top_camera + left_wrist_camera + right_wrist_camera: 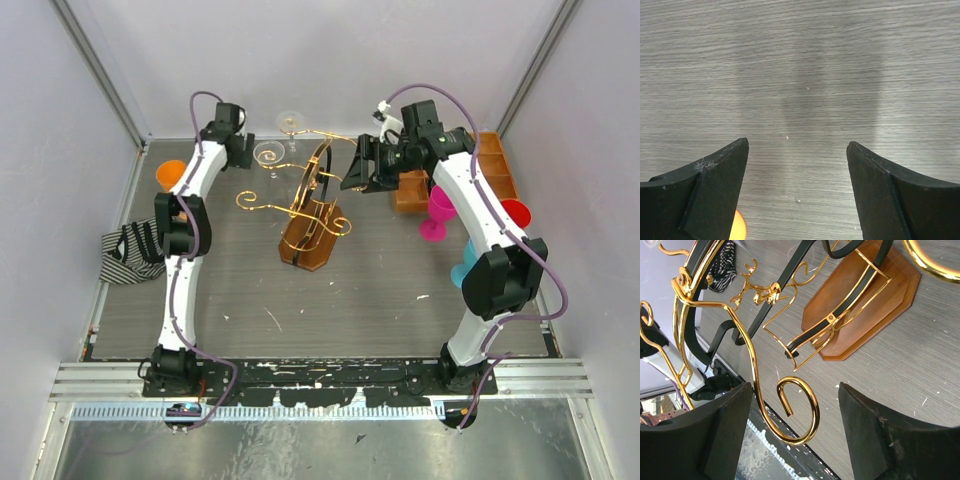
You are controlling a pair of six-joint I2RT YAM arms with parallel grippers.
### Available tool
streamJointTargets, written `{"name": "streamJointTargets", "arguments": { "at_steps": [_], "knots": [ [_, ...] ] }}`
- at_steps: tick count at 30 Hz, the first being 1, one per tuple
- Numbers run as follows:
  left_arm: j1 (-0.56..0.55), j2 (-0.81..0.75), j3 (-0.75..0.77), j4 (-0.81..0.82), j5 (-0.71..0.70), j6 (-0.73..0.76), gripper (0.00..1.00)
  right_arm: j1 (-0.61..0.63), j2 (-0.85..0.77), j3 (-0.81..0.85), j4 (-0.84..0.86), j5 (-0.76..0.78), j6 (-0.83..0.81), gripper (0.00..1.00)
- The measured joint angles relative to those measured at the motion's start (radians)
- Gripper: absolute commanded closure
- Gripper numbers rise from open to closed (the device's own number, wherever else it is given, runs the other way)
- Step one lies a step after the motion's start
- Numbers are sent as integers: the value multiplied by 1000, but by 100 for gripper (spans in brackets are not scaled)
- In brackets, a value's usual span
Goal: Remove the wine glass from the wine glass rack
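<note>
rack scroll between right jaws, seemingly untouched

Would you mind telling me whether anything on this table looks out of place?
A striped cloth lies crumpled at the left edge of the table; it looks dropped rather than placed. Nothing else stands out.

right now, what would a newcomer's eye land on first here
The gold curly-wire wine glass rack, on a brown wooden base in the middle of the table. Then the pink glass on the right and the striped cloth at the left edge. The right hand hangs open by one of the rack's scrolls.
</note>
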Motion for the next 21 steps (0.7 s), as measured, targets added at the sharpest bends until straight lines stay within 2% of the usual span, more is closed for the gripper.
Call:
{"name": "streamJointTargets", "arguments": {
  "at_steps": [6, 9, 13, 21],
  "knots": [
    [29, -64, -6, -18, 108, -79, 13, -1, 0, 31, -6, 42, -1, 24],
    [34, -147, -52, -16, 124, -107, 10, -6, 0, 47, -13, 72, 0, 24],
    [34, -305, -113, -16, 159, -136, 10, -10, -2, 76, -34, 128, 0, 24],
    [29, -504, -189, -24, 162, -174, 10, -12, -31, 137, -86, 234, 0, 25]
  ]
}}
